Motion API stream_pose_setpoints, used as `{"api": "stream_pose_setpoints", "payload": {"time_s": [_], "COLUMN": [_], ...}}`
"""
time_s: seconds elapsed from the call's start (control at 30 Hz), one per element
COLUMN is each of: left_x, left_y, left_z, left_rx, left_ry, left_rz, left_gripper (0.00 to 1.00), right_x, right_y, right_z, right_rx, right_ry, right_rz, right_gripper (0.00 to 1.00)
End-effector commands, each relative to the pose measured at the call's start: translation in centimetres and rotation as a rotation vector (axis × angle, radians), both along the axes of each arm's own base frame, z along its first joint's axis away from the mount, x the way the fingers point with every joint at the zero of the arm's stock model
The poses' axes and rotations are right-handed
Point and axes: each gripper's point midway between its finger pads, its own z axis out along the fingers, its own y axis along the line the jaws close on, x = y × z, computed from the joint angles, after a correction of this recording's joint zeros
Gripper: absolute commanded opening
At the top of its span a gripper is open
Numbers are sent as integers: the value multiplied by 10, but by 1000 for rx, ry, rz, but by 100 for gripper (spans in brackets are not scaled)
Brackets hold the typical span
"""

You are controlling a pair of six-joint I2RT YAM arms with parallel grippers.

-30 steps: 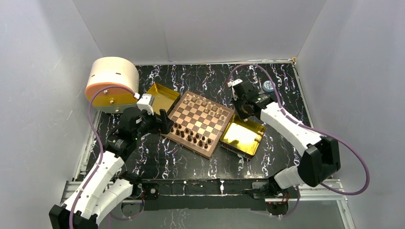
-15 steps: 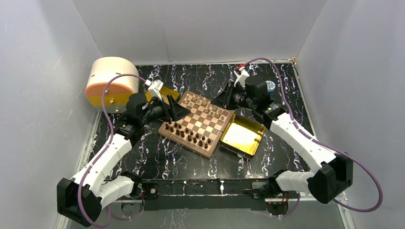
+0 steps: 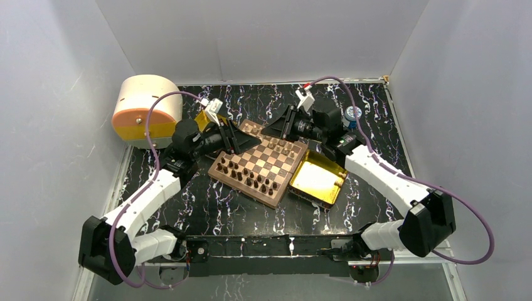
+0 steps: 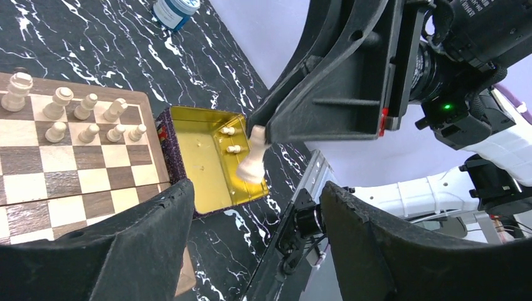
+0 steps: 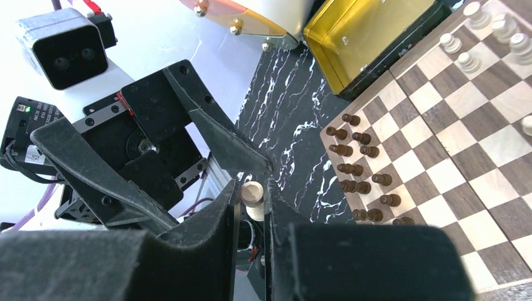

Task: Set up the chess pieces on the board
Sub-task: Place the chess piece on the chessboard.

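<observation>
1. Chessboard (image 3: 266, 162) sat skewed on the black marbled surface (image 3: 207, 207), one corner pointing at the arm bases.
2. Dark brown set (image 5: 370, 151) stood in two rows along the board's near-left edge. Light tan set (image 4: 115, 110) stood in two rows along the opposite far-right edge. The tools hid part of those light rows in the top view.
3. Right tool (image 5: 252, 185) was clamped on a light tan chessman (image 4: 251, 164), pinched at its narrow end with the wider end sticking out free. It was held in the air, off the board. Couldn't tell which kind of piece it was.
4. Left tool (image 4: 257, 188) had its jaws spread wide with nothing in them. In the left wrist view its fingers (image 4: 157, 238) sat on either side of the held chessman and did not touch it.
5. Both tools faced each other tip to tip above the board's far corner.
6. Gold tray (image 3: 313, 183) lay just beside the board's right edge. Two loose light chessmen (image 4: 233, 149) lay on its floor, close together.
7. Second gold tray (image 5: 370, 31) sat off the board's far-left side, near the dark rows. The left arm mostly covered it in the top view.
8. Round cream-and-orange container (image 3: 145, 106) stood at the far-left corner of the surface, well apart from the board.
9. Small blue-labelled jar (image 3: 352, 114) stood far right, behind the right arm.
</observation>
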Motion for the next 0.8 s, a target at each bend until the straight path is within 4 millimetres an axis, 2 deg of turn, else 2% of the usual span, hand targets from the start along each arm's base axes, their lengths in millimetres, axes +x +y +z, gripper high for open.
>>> {"api": "stream_pose_setpoints", "payload": {"time_s": [0.0, 0.23, 0.27, 0.37, 0.53, 0.63, 0.77], "left_x": [-6, -5, -4, -4, -5, -11, -20], "left_y": [-10, -13, -13, -12, -9, -4, 0], "left_z": [20, 6, 2, -6, -16, -25, -29], "left_rx": [-53, -16, -6, 33, 100, 175, 225], "left_ry": [-57, -59, -63, -77, -105, -163, -256], "left_rz": [-60, -76, -82, -88, -104, -135, -183], "left_gripper": [69, 58, 55, 37, 25, 22, 18], "right_x": [-5, -8, -8, -9, -17, -28, -50], "right_y": [19, 26, 26, 27, 28, 24, 18], "right_z": [32, 28, 27, 22, 23, 20, 6], "right_rx": [85, 95, 92, 77, 61, 10, -53], "right_ry": [-65, -74, -79, -84, -116, -149, -152], "right_rz": [53, 72, 75, 90, 155, 253, 416], "right_gripper": [18, 17, 18, 18, 19, 21, 21]}}
